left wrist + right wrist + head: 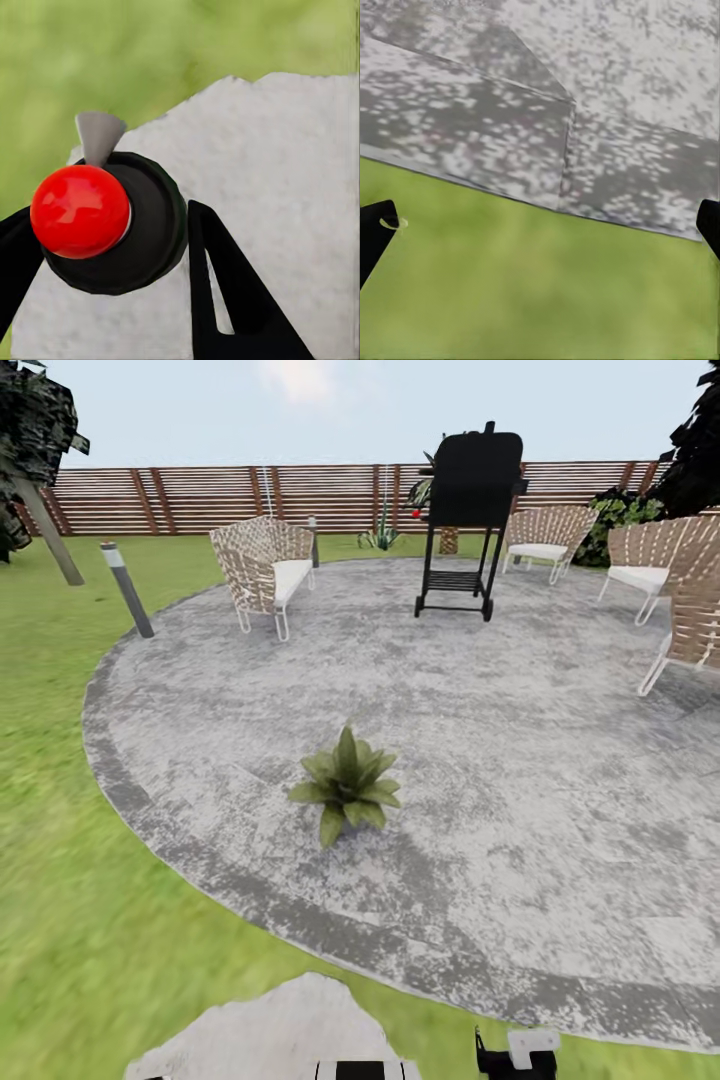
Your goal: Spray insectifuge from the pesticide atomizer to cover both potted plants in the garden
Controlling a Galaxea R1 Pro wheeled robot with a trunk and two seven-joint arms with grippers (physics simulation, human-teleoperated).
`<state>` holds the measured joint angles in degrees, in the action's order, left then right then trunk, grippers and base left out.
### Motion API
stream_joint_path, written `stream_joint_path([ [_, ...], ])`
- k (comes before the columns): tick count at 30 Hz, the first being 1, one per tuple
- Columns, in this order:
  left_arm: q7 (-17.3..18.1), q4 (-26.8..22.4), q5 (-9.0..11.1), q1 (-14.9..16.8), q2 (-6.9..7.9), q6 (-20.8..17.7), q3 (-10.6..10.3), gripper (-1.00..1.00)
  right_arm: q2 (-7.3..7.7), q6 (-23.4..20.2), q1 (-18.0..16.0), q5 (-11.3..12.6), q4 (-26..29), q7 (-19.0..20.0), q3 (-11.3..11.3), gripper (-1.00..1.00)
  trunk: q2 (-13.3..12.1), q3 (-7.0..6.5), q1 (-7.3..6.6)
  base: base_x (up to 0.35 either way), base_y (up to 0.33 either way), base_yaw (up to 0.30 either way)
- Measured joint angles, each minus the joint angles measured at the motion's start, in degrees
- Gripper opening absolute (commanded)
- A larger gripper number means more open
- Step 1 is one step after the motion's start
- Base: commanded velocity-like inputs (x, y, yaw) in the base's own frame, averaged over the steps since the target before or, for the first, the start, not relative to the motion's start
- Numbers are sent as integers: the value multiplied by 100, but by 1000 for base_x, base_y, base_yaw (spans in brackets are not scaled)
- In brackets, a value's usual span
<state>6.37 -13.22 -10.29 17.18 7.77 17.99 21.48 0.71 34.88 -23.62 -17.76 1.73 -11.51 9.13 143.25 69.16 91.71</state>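
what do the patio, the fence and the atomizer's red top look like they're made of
Patio: mottled grey stone or concrete, matte, with paving joints. Fence: brown horizontal slats, apparently wood. Atomizer red top: smooth and glossy with highlights, probably plastic, held in the left gripper.

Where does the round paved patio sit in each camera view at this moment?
Head view: patio spans middle and right, potted plant on it.
Left wrist view: pale stone under the pesticide atomizer; cannot tell if it is patio.
Right wrist view: patio edge borders the lawn.
Shared landmark: the lawn.
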Motion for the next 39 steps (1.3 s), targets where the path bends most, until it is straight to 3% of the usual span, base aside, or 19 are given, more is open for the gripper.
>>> stream_joint_path([
  [14, 0, 1, 0, 1, -2, 0, -2, -100, 24, 4, 1, 1, -6, -1, 1, 100, 0, 0, 1, 234, -227, 9],
  [31, 37, -33, -21, 2, 5, -17, -24, -100, 46, -2, 1, 3, 18, 9, -4, 100, 0, 0, 3, 13, -194, 0],
  [34, 92, -81, -162, 40, 10, -71, -112, -100, 38, -11, 1, -16, 49, 37, -71, 100, 0, 0, 3, 0, -1, 0],
  [36, 259, -93, -459, 70, 70, -97, -343, -100, 42, -32, -6, -149, 181, 218, -360, 100, 0, 0, 3, 0, 0, 0],
  [37, 397, -102, -580, 80, 93, -106, -424, -100, 48, -62, -7, -270, 400, 453, -528, 100, 0, 0, 3, 0, 0, 0],
  [39, 910, -148, -841, 168, 163, -117, -530, -100, 51, -185, -8, -377, 803, 880, -636, 100, 0, 0, 3, 0, 0, 0],
])
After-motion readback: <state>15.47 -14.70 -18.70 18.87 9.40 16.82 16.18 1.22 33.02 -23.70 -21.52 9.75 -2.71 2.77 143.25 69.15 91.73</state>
